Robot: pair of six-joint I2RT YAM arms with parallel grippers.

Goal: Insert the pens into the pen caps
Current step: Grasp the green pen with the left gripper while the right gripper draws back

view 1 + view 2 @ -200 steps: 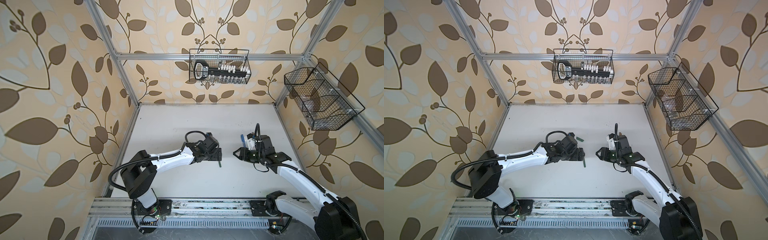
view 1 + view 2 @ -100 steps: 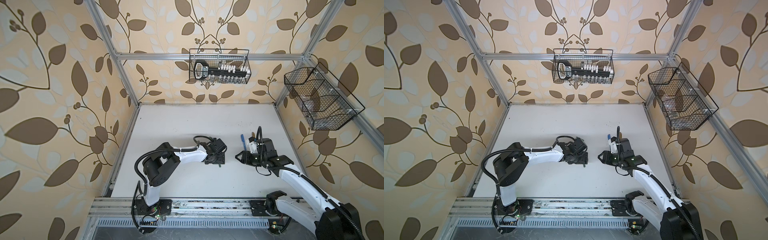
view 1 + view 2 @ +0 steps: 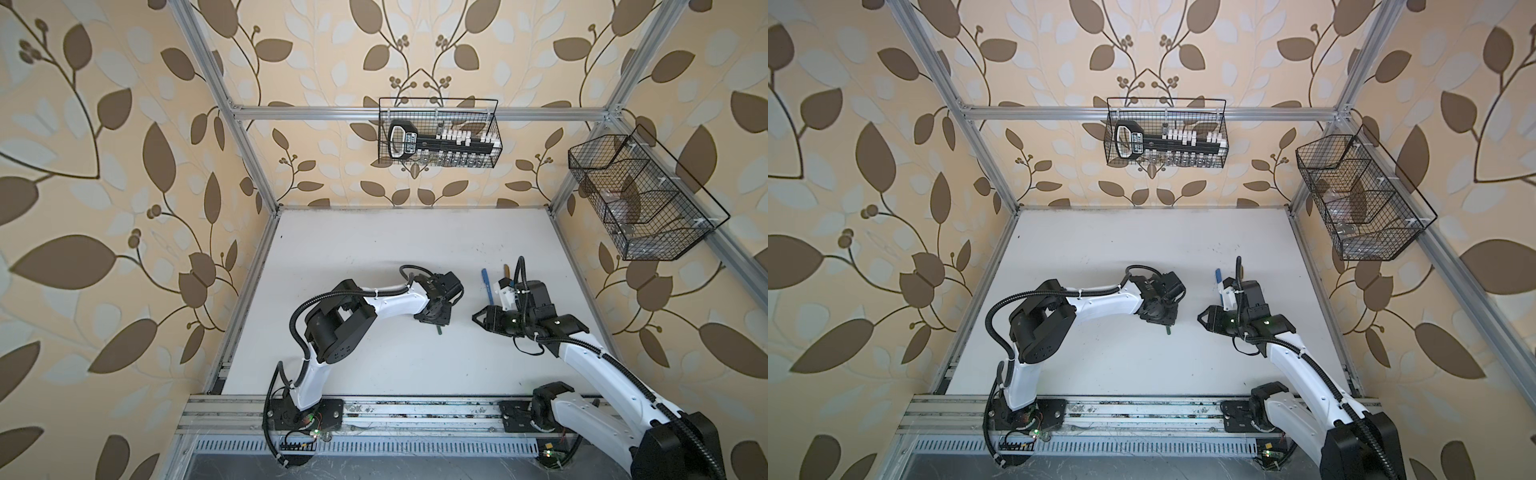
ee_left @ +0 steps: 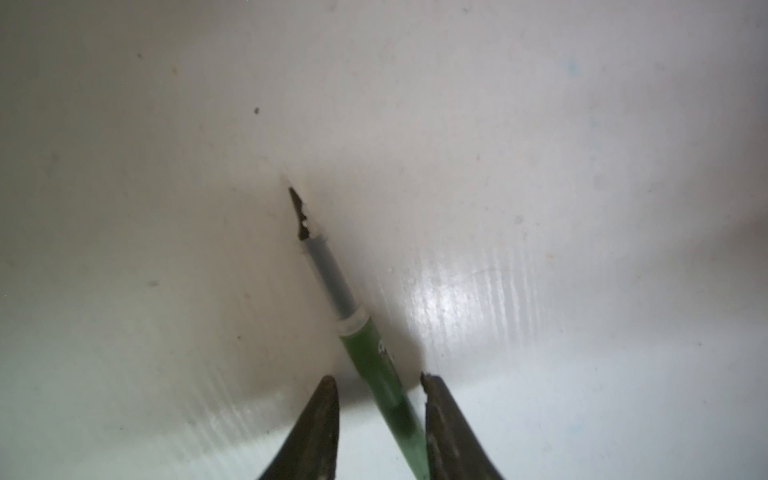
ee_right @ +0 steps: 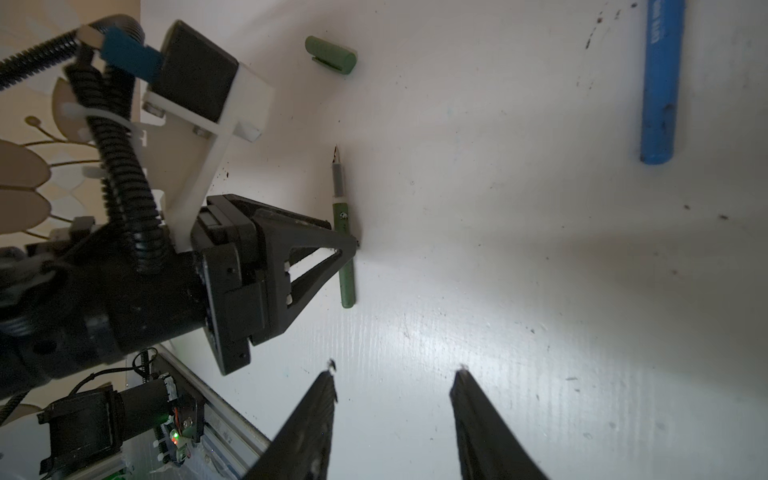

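Because the slim dark green felt-tip pen point(image 4: 365, 345) lies flat on the white tabletop point(image 4: 540, 166), the left gripper point(image 4: 377, 377) comes at its barrel from above. Its two dark fingers point(image 4: 320, 415) are set on either side: one seems to touch the barrel and the other stands just apart, so the pen is straddled rather than pinched. The bare dark tip points clear of the grip, probably left free to enter the stubby green plastic cap point(image 5: 331, 55), which lies apart beyond it. The right gripper point(image 5: 395, 370) hovers near, fingers spread and empty, likely placed to fetch that cap. A long blue pen point(image 5: 660, 83) lies well aside.
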